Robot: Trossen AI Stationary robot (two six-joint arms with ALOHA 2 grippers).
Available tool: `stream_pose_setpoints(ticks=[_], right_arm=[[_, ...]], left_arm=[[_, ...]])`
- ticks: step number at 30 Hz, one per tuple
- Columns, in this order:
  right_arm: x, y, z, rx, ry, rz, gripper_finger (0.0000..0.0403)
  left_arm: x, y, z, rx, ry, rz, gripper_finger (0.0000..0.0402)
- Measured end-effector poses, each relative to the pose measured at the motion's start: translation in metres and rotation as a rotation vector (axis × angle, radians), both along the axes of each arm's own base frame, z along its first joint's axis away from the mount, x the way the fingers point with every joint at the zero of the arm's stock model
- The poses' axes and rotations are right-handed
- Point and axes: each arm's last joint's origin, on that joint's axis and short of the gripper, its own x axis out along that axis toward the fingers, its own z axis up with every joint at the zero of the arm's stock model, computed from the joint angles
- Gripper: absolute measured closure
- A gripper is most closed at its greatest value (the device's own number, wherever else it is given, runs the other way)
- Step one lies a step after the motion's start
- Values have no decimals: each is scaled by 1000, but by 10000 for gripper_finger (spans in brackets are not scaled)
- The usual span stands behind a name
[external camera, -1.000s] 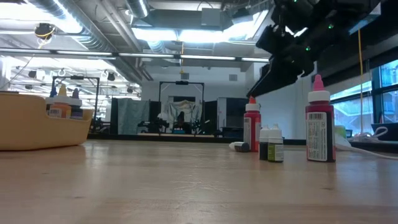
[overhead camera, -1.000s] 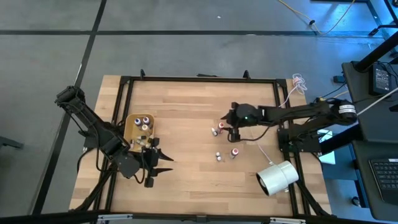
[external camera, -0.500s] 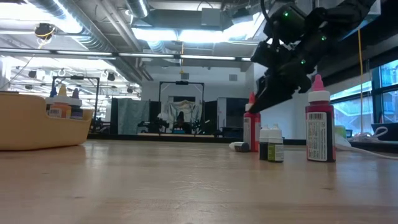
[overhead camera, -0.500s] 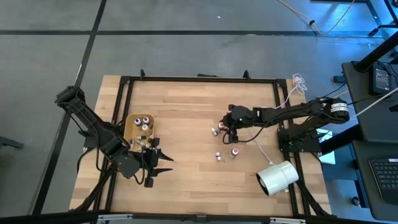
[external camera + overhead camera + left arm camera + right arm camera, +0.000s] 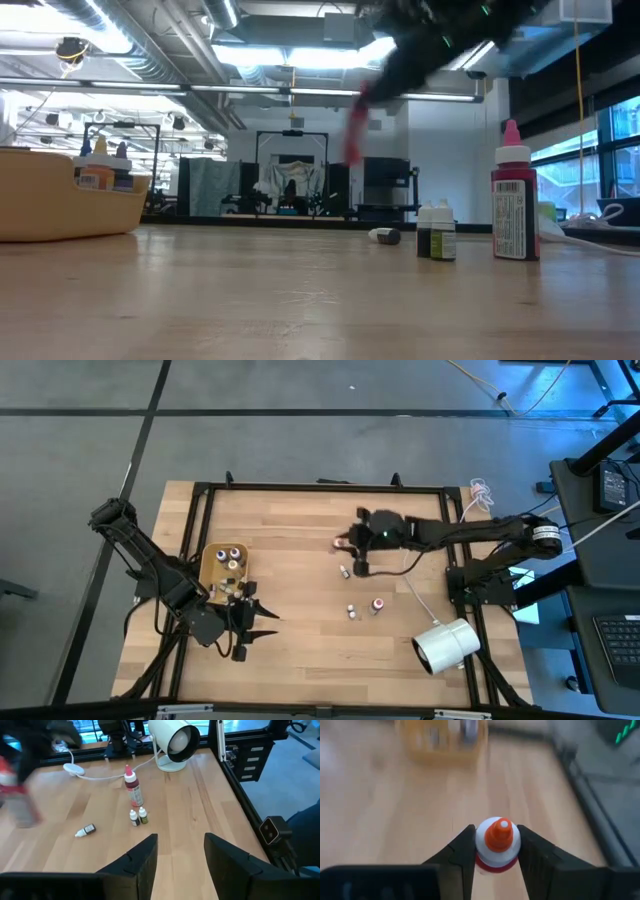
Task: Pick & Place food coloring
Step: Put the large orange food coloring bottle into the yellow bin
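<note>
My right gripper (image 5: 347, 543) is shut on a red food coloring bottle with an orange cap (image 5: 497, 842), high above the middle of the table. The bottle shows blurred in the low view (image 5: 355, 135). On the table stand another red bottle (image 5: 377, 604) and a pair of tiny bottles (image 5: 352, 611), and one tiny bottle (image 5: 343, 571) lies on its side. My left gripper (image 5: 262, 622) is open and empty beside the tan tray (image 5: 208, 568), which holds several bottles. My right gripper pinches the red bottle's shoulder (image 5: 496, 854), just below the orange cap, between its two fingers (image 5: 462, 852). The fingers come from above, slanting, and the cap points back toward the wrist. The bottle hangs tilted below the fingers (image 5: 355, 140), lifted clear of the table.
A large white cylinder (image 5: 447, 644) lies at the near right with a cord (image 5: 420, 598) running across the wood. A black frame (image 5: 320, 487) borders the table. Bare wood lies between the tray and the loose bottles.
My right gripper has come down on the red bottle and lifted it clear of the table. It has then carried it up and toward the table's left and far edges. The other bottles have stayed where they were.
</note>
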Motion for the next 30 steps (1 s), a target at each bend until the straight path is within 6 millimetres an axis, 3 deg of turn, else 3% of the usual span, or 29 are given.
stream_pose_setpoints(ticks=[5,11,15,20,24,30], right_arm=[[31,-3,49,-6,-139,45,281],[88,-8,52,33,-113,199,281],[129,-13,36,61,-64,270,281],[168,-17,-2,82,23,324,281],[184,-19,-31,87,78,341,281],[191,-20,-71,101,166,347,274]], left_arm=[[0,0,0,1,1,0,249],[0,0,0,-9,2,5,245],[0,0,-1,-67,8,28,247],[-1,-2,-1,-132,34,-1,248],[-1,-2,-1,-138,40,-12,245],[-1,-2,-1,-140,43,-18,248]])
